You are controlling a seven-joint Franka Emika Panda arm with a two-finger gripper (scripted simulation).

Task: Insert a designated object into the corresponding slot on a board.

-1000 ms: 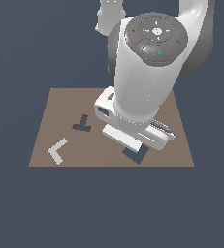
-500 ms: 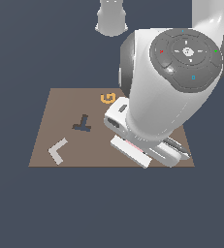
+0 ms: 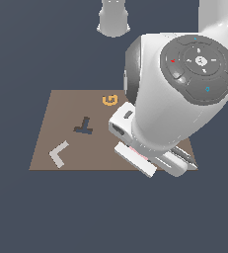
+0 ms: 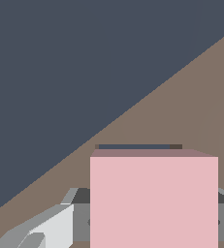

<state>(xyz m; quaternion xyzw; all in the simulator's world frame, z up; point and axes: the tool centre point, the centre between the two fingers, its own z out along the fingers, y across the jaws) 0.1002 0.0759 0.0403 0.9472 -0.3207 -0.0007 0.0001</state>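
Up close, the wrist view fills with the pink block (image 4: 153, 201), pinched between the gripper (image 4: 153, 220) fingers (image 4: 80, 218), whose grey pads press its two sides. Just past the block's far edge, a thin dark strip of the slot (image 4: 135, 146) shows in the brown board (image 4: 196, 97).

From outside, the exterior view shows almost none of that: the arm's bulky white body covers the board's (image 3: 66, 111) half on the exterior view's right, hiding the slot, and only a sliver of pink (image 3: 139, 154) peeks out beneath the gripper (image 3: 152, 159) housing, low over the board's near edge.

Left in plain sight are an orange G-shaped piece (image 3: 109, 100) near the far edge, a dark T-shaped cut-out (image 3: 84, 126) mid-board, and a pale L-shaped piece (image 3: 59, 153) toward the near corner on the exterior view's left.
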